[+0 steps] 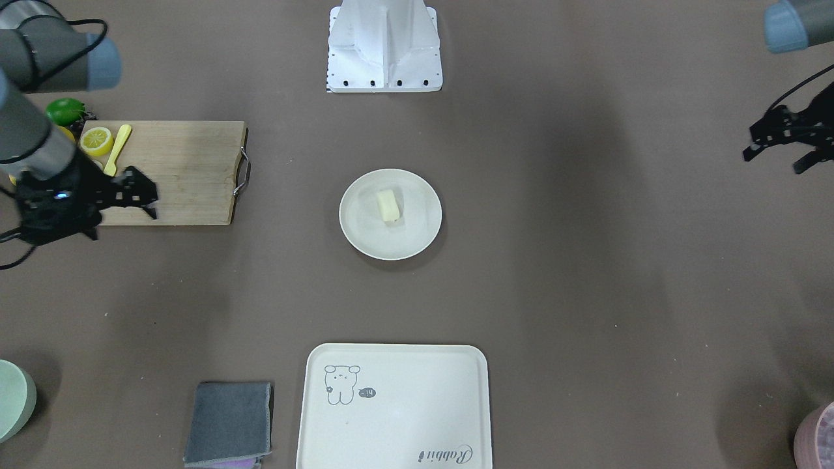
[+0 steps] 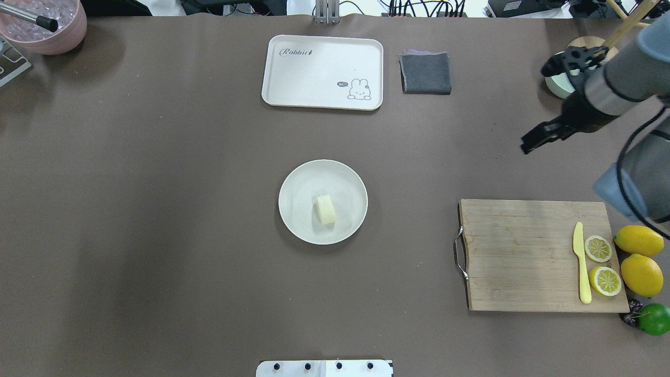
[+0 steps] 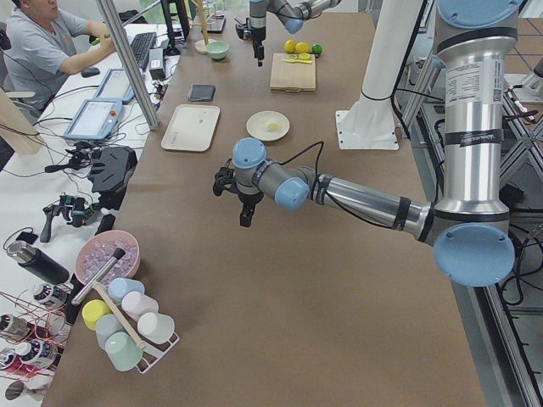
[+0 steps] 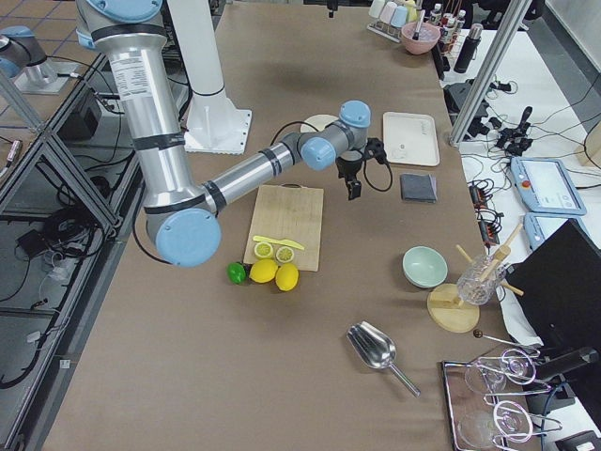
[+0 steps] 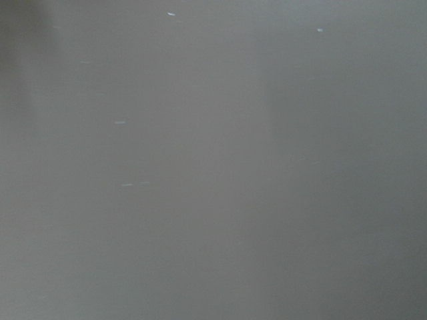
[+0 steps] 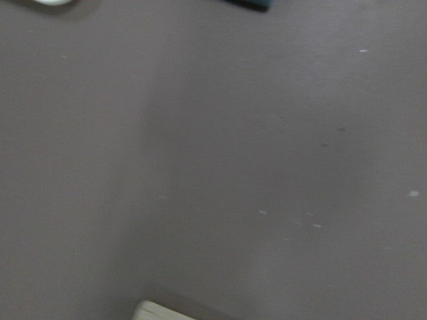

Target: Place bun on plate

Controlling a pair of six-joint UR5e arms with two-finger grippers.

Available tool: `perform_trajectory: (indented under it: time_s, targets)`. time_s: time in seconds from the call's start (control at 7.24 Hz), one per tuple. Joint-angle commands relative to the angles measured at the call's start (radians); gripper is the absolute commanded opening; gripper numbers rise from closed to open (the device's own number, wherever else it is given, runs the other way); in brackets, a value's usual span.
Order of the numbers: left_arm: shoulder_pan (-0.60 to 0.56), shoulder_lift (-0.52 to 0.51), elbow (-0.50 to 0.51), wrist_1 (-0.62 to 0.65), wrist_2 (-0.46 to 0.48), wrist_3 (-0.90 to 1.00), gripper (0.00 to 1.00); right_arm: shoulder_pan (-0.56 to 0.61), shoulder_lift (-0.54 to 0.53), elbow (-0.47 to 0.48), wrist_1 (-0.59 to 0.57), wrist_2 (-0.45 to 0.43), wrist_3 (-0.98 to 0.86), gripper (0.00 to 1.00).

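Observation:
The bun (image 1: 388, 206) (image 2: 325, 209), a small pale cream-yellow lump, lies inside the round off-white plate (image 1: 365, 229) (image 2: 298, 209) at the table's middle. Nothing touches it. My right gripper (image 2: 534, 107) (image 1: 127, 225) hangs open and holds nothing, far off to the plate's side, near the wooden cutting board (image 2: 523, 251). My left gripper (image 1: 774, 161) hovers open and holds nothing near the opposite table end, also seen in the exterior left view (image 3: 242, 199). Both wrist views show mostly blurred brown tabletop.
The cutting board (image 1: 182, 169) carries two lemon halves (image 2: 598, 248) and a yellow knife (image 2: 580, 262), with whole lemons (image 2: 638, 240) and a lime (image 2: 654, 318) beside it. A cream tray (image 2: 314, 73), grey cloth (image 2: 426, 73), mint dish (image 1: 13, 398) and pink bowl (image 2: 57, 39) line the far side.

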Motion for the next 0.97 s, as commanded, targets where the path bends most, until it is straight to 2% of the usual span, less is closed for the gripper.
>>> perform_trajectory:
  time_s: [0.0,0.14,0.28,0.55,0.83]
  targets:
    - [-0.140,0.032,0.037,0.164,0.004,0.197,0.97,0.226,-0.196,-0.032,0.005,0.043,-0.367,1.00]
    - [-0.173,0.055,0.025,0.172,0.082,0.231,0.97,0.318,-0.227,-0.080,0.001,0.085,-0.510,1.00]
    - [-0.194,0.078,0.030,0.172,0.112,0.242,0.97,0.366,-0.229,-0.128,-0.001,0.127,-0.552,1.00]
    - [-0.198,0.084,0.028,0.174,0.103,0.229,0.97,0.470,-0.223,-0.139,-0.056,0.128,-0.559,1.00]
    - [-0.196,0.084,0.019,0.171,0.100,0.228,0.97,0.464,-0.215,-0.145,-0.121,0.113,-0.576,1.00]
